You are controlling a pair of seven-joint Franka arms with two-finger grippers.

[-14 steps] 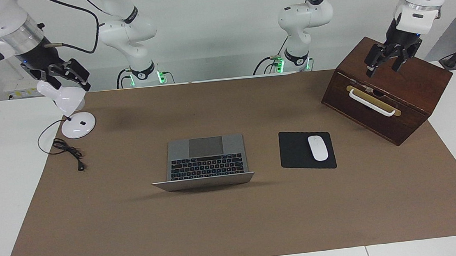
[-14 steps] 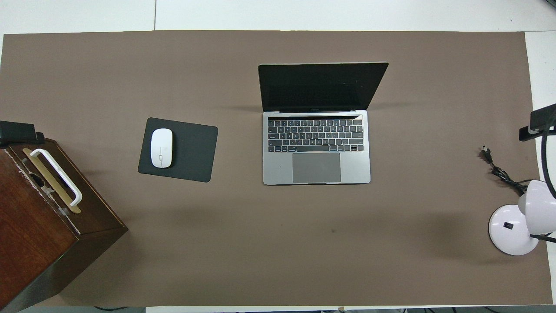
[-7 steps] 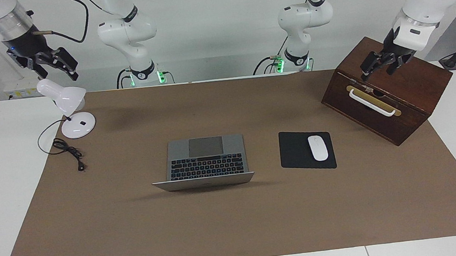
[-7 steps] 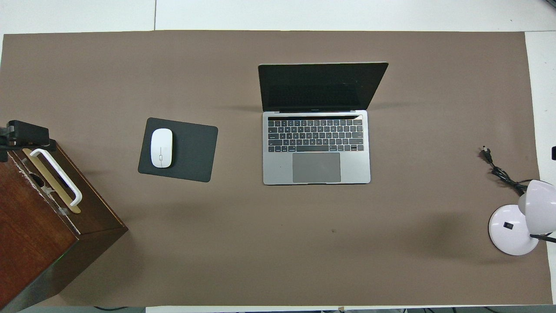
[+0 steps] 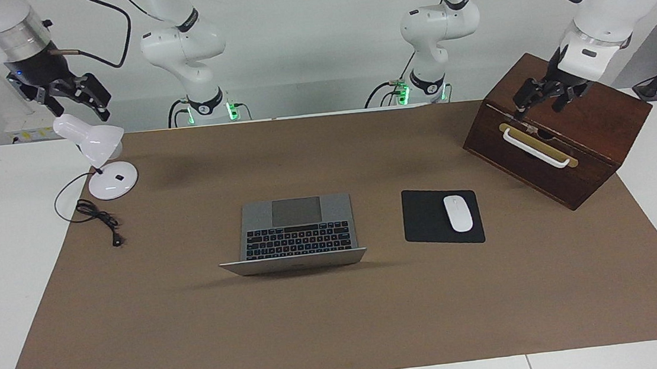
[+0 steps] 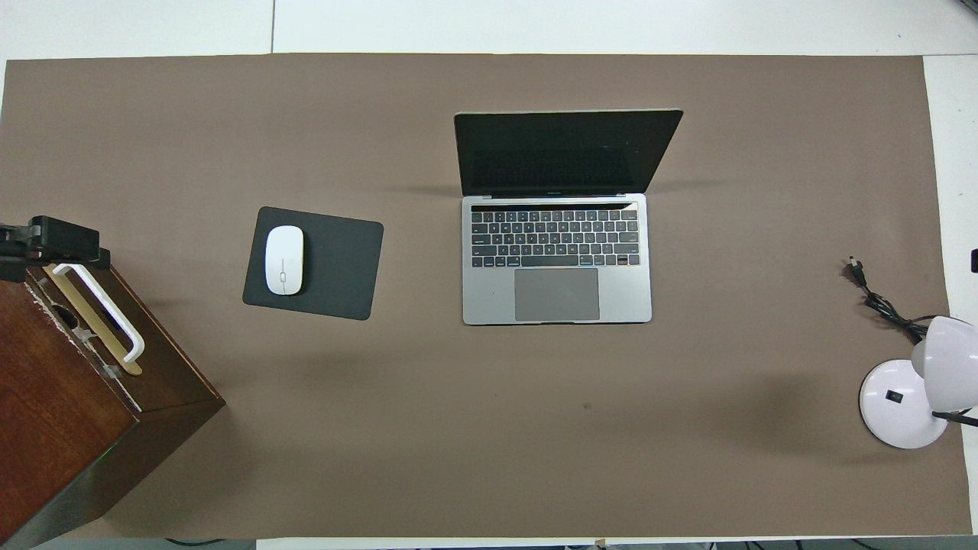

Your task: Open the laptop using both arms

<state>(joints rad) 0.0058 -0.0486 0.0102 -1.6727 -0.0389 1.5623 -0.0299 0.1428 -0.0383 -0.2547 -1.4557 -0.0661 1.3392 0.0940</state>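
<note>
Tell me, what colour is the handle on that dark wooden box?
White, on a brass-coloured plate; the handle shows best in the facing view.

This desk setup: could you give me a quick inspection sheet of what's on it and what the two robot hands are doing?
Surface: white table covered by a brown mat.
Job's things: laptop at mid-table, lid up, screen dark, nothing touching it.
Clutter: black mouse pad with white mouse beside the laptop; wooden box with white handle; white desk lamp.
Grippers: left gripper open, over the wooden box; right gripper open, over the lamp. Both empty.
Cables: lamp cord lies loose and unplugged on the mat.
Surroundings: plain white wall.
</note>
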